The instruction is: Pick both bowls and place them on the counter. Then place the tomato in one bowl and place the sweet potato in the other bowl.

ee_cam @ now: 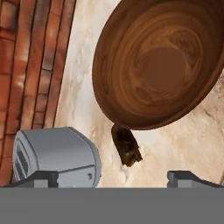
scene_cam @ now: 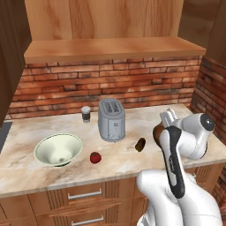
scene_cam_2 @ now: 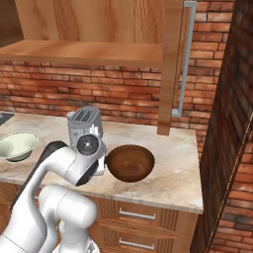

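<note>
Both bowls are set on the table (scene_cam_2: 178, 163). The white bowl (scene_cam: 58, 150) stands at the left end; the brown bowl (scene_cam_2: 131, 162) stands at the right end, just beside the arm's wrist in the right base view. By this showing the first half of the task is judged done. The tomato (scene_cam: 95, 157) lies on the bare slab at about four o'clock of the white bowl, near it but apart. The sweet potato (scene_cam: 140, 144) lies at about three o'clock of the toaster (scene_cam: 111, 119); in the hand view it (ee_cam: 126, 145) is seen at six o'clock of the brown bowl (ee_cam: 162, 61), outside the rim. Both placements are judged still to be made.

The pincer (ee_cam: 113, 178) is held wide apart, with nothing between its tips, above the sweet potato and the brown bowl's near edge.

The table is a beige marbled slab over wooden drawers. A small shaker (scene_cam: 85, 114) stands at ten o'clock of the toaster, against a red brick wall (scene_cam: 110, 84). Wooden cabinets (scene_cam: 103, 20) hang above.
</note>
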Tool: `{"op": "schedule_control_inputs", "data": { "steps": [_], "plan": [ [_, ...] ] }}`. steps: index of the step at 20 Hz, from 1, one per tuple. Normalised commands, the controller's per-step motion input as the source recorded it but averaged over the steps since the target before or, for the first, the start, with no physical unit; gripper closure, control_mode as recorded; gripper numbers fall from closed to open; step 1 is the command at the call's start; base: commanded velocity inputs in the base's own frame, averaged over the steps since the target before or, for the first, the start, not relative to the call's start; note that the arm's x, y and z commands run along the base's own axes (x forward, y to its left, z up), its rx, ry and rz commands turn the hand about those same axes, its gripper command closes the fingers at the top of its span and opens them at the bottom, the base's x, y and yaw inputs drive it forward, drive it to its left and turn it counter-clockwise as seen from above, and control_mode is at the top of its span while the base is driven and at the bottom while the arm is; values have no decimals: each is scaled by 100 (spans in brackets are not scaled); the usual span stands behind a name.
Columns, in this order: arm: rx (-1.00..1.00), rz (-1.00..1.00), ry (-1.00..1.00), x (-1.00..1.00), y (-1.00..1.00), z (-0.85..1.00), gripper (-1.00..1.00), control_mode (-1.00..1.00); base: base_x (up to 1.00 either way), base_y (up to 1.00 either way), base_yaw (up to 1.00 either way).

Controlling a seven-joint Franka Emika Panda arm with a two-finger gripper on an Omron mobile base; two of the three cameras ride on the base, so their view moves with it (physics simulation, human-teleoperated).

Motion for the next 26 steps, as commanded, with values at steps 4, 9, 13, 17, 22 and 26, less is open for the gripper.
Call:
{"op": "schedule_control_inputs", "data": {
  "steps": [4,9,13,17,22,26],
  "plan": [
    [-10,19,-2,3,38,8,-100,-100,0,0,0],
    [-19,9,2,7,33,0,-100,-100,0,0,0],
    [-18,6,8,9,24,1,-100,-100,0,0,0],
    [-15,7,14,11,15,-10,-100,-100,0,0,0],
    [-5,10,15,15,5,-23,-100,-100,0,0,0],
    [0,13,14,24,1,-25,-100,-100,0,0,0]
  ]
}}
